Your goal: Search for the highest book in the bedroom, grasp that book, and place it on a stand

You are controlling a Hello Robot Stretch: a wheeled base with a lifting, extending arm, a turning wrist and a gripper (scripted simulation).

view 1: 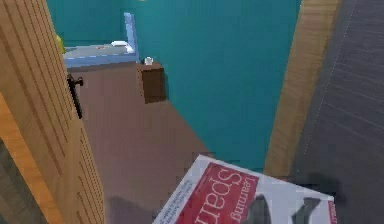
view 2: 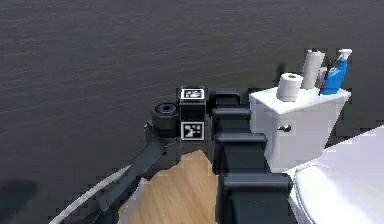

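Note:
A large red and white book [view 1: 238, 195] with print on its cover fills the bottom of the forward view, held in my gripper. A small brown stand [view 1: 151, 81] with a small white thing on top sits against the teal wall farther ahead. In the arm side view the dark arm [view 2: 235, 160] rises from the bottom edge to two white marker squares [view 2: 192, 111]. Left of them is the gripper [view 2: 150, 150], its dark body and fingers running down to the left over a pale wood patch. It holds the book.
A wooden door [view 1: 40, 120] stands close on the forward view's left, a wooden frame [view 1: 298, 90] and dark grey wall on its right. A bed [view 1: 100, 52] lies beyond. A white toilet tank [view 2: 295, 125] carries paper rolls and a blue spray bottle [view 2: 336, 72].

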